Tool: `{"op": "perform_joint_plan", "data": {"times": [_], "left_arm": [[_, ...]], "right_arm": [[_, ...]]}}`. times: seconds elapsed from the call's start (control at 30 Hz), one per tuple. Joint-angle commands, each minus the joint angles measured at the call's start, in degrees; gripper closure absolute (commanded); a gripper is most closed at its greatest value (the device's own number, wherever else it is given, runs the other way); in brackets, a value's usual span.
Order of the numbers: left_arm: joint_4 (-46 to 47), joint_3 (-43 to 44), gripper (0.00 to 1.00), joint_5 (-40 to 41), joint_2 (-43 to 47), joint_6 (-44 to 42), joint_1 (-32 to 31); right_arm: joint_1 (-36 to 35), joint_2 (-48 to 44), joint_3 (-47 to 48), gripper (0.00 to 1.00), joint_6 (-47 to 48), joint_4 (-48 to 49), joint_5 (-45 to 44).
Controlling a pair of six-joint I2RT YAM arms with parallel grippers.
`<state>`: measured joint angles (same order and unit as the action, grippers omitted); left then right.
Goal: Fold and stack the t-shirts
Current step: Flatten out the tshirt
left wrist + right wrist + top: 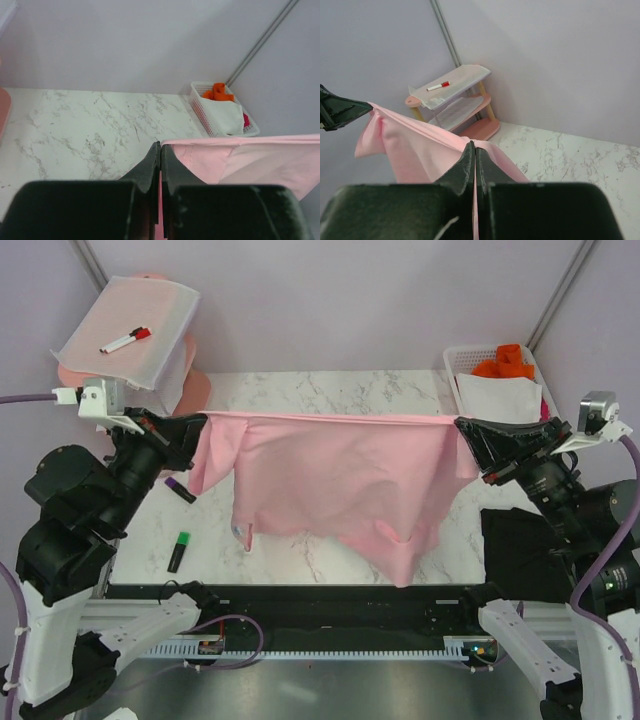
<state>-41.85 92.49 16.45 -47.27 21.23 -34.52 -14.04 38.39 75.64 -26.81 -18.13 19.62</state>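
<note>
Left claw (203, 426) and right claw (462, 432) clamp the pink t-shirt (330, 480) taut; uneven lowering could crumple its hem at the near edge of the tabletop (300, 565).

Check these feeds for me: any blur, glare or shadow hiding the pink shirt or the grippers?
Top external: even light, sharp, no glare; the light pink cloth t-shirt throws only a faint shadow, the solid black t-shirt is a featureless dark patch. Left wrist: left gripper close, dark, soft-edged. Right wrist: right gripper likewise, background clear.
</note>
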Motion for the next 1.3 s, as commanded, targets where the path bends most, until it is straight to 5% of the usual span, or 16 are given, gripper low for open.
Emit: {"op": "perform_joint_plan", "data": {"times": [0.0, 0.33, 0.6, 0.73, 0.97, 1.03, 1.07, 1.1, 1.2, 1.27], "left_arm": [[-4.46, 8.84, 0.98, 15.98, -3.08, -7.87, 2.62], [-5.62, 24.22, 0.98, 19.24, -39.27, -18.67, 2.71], [-5.26, 33.18, 0.98, 13.72, -70.30, -16.23, 7.88], [-6.40, 43.79, 0.98, 11.51, -86.89, -14.47, 10.96], [-3.96, 54.82, 0.96, 9.13, -97.14, -14.55, 14.83], [-1.40, 54.82, 0.53, 8.43, -96.79, -13.68, 16.24], [-0.88, 54.64, 0.08, 8.77, -96.35, -13.24, 16.59], [-0.61, 54.38, 0.00, 9.47, -94.69, -12.71, 16.85], [1.67, 48.60, 0.00, 9.40, -88.47, -12.62, 16.77], [4.22, 41.31, 0.00, 8.26, -85.12, -12.45, 16.68]], "right_arm": [[2.35, 1.85, 3.99, 1.00, 2.99, -0.77, -12.15], [2.27, 17.23, -2.94, 1.00, 5.53, 2.56, -18.20], [2.27, 42.70, -4.89, 1.00, 8.17, 12.93, -26.82], [2.27, 64.63, 5.36, 1.00, 9.31, 16.36, -31.38], [2.70, 90.61, 30.87, 1.00, 11.17, 12.95, -36.22], [3.05, 93.60, 34.99, 0.97, 9.85, 12.94, -37.27], [3.40, 93.88, 35.71, 0.91, 9.50, 13.12, -37.20], [3.50, 93.80, 35.90, 0.87, 9.41, 14.08, -37.11], [3.50, 90.12, 31.87, 0.69, 9.67, 19.42, -35.53], [3.50, 85.02, 25.20, 0.27, 9.67, 22.68, -34.56]]}}
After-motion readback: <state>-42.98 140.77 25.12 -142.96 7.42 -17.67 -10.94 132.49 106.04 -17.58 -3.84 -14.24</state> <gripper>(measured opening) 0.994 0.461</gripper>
